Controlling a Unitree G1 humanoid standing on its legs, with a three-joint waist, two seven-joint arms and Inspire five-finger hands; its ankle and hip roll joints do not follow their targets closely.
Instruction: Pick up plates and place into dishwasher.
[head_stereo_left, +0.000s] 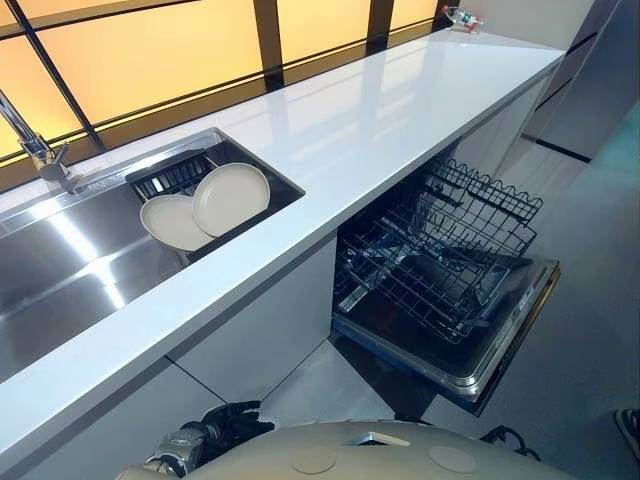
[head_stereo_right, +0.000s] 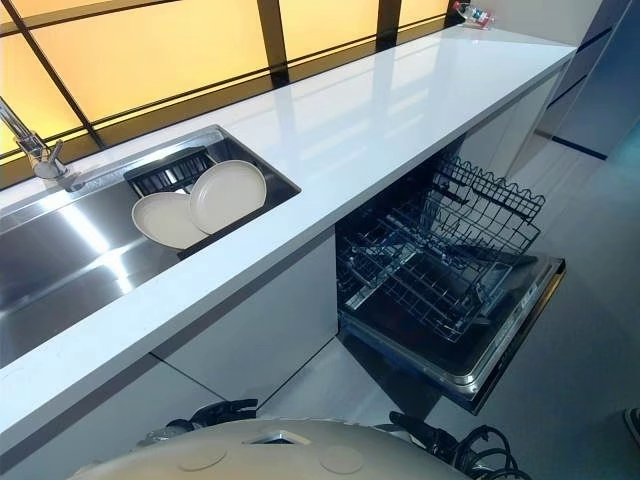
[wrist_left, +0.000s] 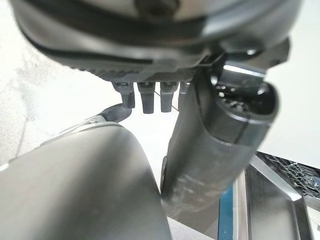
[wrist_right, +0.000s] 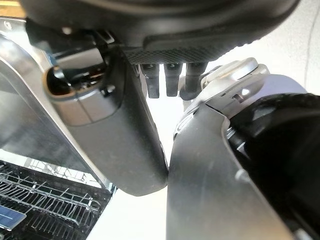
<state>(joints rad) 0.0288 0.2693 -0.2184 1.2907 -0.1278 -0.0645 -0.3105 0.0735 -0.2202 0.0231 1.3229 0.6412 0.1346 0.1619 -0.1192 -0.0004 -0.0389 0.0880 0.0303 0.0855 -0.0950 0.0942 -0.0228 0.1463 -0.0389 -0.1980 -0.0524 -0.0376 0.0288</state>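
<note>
My left hand (wrist_left: 215, 160): down low, fingers loose, holding nothing.
My right hand (wrist_right: 120, 145): loose too, nothing in it.
Plates (head_stereo_left: 231, 197): two, overlapping in the sink (head_stereo_left: 60, 270).
Dishwasher (head_stereo_left: 500, 345): door down, rack (head_stereo_left: 440, 262) out.

Left hand (wrist_left: 150, 45) was dark, matte and bulky, short squared black fingers (wrist_left: 146, 97) sat in a row, thick rounded charcoal thumb (wrist_left: 215, 150) had a glossy hollow at its base, right hand (wrist_right: 165, 25) looked alike, with a stippled black palm edge, left arm (head_stereo_left: 178, 447) was silver-grey metal.
</note>
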